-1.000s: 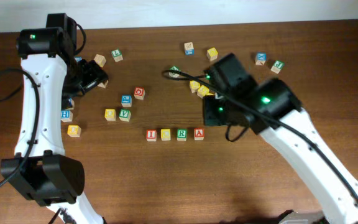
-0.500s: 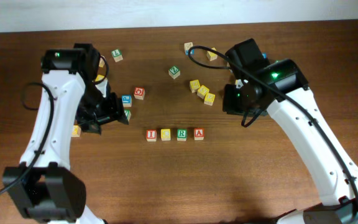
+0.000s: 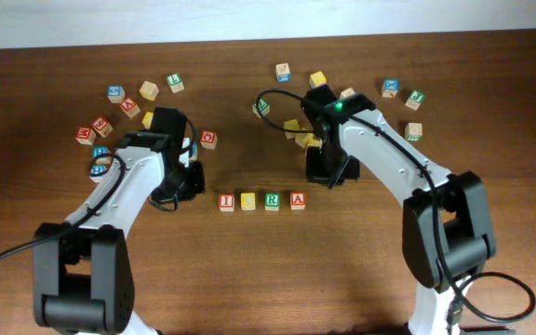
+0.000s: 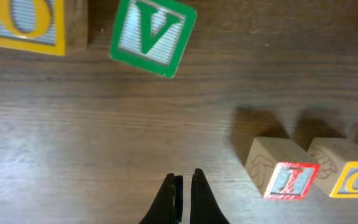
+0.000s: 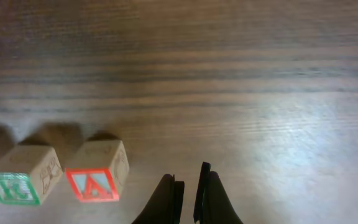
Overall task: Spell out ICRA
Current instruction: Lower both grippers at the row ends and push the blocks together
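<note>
Four letter blocks stand in a row at the table's middle: I point(image 3: 226, 201), C point(image 3: 247, 201), R point(image 3: 272, 201) and A point(image 3: 297, 199). My left gripper point(image 3: 196, 182) hovers just left of the I block, shut and empty. In the left wrist view its fingertips point(image 4: 184, 177) point at bare wood, with the red I point(image 4: 284, 179) and yellow C point(image 4: 353, 177) to the right. My right gripper point(image 3: 328, 177) sits just right of the A block, shut on nothing. The right wrist view has its gripper point(image 5: 188, 177) beside the red A point(image 5: 95, 180) and green R point(image 5: 14, 183).
Loose blocks lie at the back left point(image 3: 129, 107) and back right point(image 3: 391, 88). One red block point(image 3: 208, 139) lies behind the row. A green V block point(image 4: 153, 36) and a yellow O block point(image 4: 23, 22) lie near the left gripper.
Both arms have swung in to the ends of the row. The left gripper's jaws went from wide open to shut, and the right gripper's jaws closed a little.
</note>
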`<state>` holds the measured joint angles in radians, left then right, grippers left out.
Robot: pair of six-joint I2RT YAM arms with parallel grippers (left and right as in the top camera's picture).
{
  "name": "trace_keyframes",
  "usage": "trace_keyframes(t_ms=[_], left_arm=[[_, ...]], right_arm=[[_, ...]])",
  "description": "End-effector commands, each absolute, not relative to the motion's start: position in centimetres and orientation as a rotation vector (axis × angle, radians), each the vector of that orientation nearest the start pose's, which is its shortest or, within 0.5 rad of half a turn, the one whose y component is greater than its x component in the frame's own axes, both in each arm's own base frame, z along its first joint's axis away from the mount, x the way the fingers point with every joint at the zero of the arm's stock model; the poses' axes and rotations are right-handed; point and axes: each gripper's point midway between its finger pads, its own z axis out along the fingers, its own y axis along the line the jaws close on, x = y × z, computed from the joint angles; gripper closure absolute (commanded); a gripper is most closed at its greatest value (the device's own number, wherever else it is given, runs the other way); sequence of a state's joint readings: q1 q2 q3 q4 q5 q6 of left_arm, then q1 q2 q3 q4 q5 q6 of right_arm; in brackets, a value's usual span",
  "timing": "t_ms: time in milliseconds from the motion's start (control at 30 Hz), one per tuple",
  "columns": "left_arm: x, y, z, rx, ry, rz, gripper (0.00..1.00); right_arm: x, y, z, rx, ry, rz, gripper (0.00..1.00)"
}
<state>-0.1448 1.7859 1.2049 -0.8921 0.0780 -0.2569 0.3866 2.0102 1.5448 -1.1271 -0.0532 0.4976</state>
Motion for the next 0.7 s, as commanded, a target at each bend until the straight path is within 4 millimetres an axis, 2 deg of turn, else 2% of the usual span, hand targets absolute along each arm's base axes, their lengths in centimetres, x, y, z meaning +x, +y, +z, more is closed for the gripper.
trace_keyframes(t_ms=[0, 133, 267, 500, 667], left_arm=[[32.8, -8.0, 2.8, -0.114, 3.079, -0.219, 1.00], [33.2, -9.5, 0.9, -0.048, 3.087, -0.219, 1.00], [32.9, -10.0, -0.5, -0.050, 3.122, -0.258, 1.00], [32.3, -11.8, -0.3, -0.041, 3.139, -0.411, 1.00], [32.0, -12.5, -0.3, -0.004, 3.145, -0.411, 1.00]], right_arm=[[32.8, 16.0, 3.1, 0.193, 3.235, 0.182, 0.96], [31.9, 16.4, 1.0, 0.194, 3.243, 0.242, 0.96], [32.0, 17.7, 0.9, 0.190, 3.237, 0.366, 0.96], [31.6, 18.9, 1.0, 0.149, 3.236, 0.412, 0.96], [31.3, 20.2, 1.0, 0.089, 3.228, 0.418, 0.96]])
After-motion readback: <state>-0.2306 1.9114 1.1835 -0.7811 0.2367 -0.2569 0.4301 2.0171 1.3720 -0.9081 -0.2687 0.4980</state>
